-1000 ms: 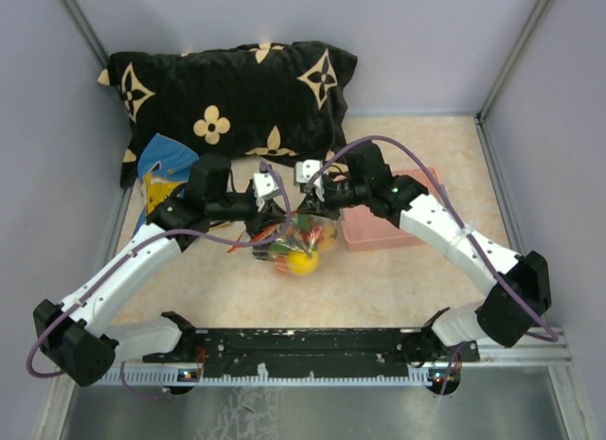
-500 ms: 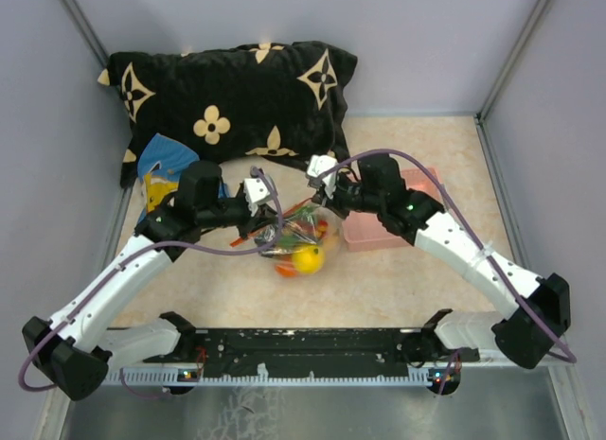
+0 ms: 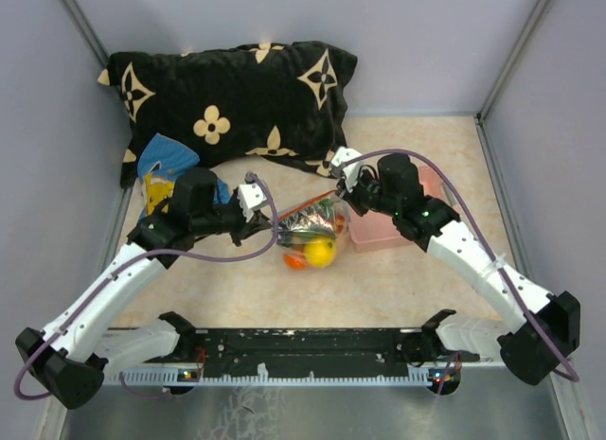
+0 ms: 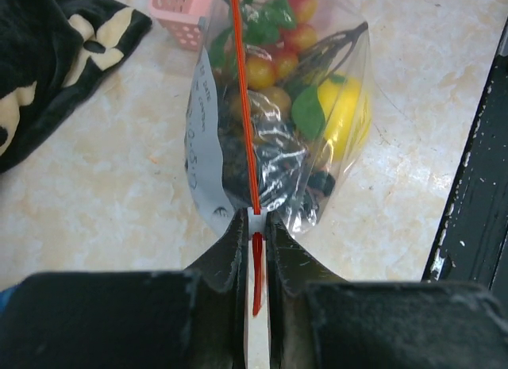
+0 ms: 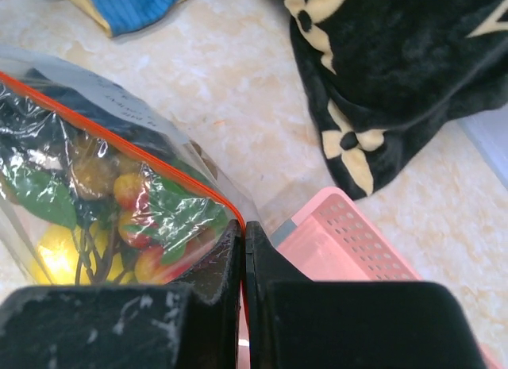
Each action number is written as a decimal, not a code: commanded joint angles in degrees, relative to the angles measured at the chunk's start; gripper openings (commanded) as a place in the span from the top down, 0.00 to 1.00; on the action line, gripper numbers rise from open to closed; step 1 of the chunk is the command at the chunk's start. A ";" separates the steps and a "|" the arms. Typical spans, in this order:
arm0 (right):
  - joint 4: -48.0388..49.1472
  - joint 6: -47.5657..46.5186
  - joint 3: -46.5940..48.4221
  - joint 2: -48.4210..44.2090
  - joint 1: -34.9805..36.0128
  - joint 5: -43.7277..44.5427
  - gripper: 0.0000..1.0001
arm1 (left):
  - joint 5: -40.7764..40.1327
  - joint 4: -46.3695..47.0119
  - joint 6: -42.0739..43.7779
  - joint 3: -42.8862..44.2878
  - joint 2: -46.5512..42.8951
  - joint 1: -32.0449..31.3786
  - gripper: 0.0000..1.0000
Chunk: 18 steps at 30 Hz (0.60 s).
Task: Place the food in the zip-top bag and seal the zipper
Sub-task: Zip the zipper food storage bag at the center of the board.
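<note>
The table is viewed from high above and behind, facing 12 o'clock. Left wrist camera is aimed toward 3 o'clock, right toward 9, both close; the zip-top bag is shared by all.

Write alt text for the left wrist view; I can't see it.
The left gripper pinches one end of the thin orange-red zipper strip of a clear crinkly plastic bag stuffed with small toy fruits. A pink plastic basket lies beyond, a black patterned pillow upper left.

Black pillow, pink basket, blue cloth
</note>
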 commanded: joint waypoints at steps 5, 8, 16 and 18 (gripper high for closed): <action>7.31 2.80 -0.45 -2.49 -1.74 6.36 1.00 | -6.02 -7.67 -1.14 0.32 -3.96 -0.24 0.99; 8.33 3.17 -0.46 -1.86 -1.82 7.34 1.00 | -8.37 -9.85 -1.38 0.37 -5.09 -0.26 0.99; 11.61 4.51 0.66 1.18 -2.09 4.69 1.00 | -13.81 -11.09 -1.78 0.58 -6.90 -0.24 0.98; 12.43 4.78 1.01 2.38 -2.05 2.47 1.00 | -15.10 -10.46 -2.33 0.23 -7.35 -0.28 0.97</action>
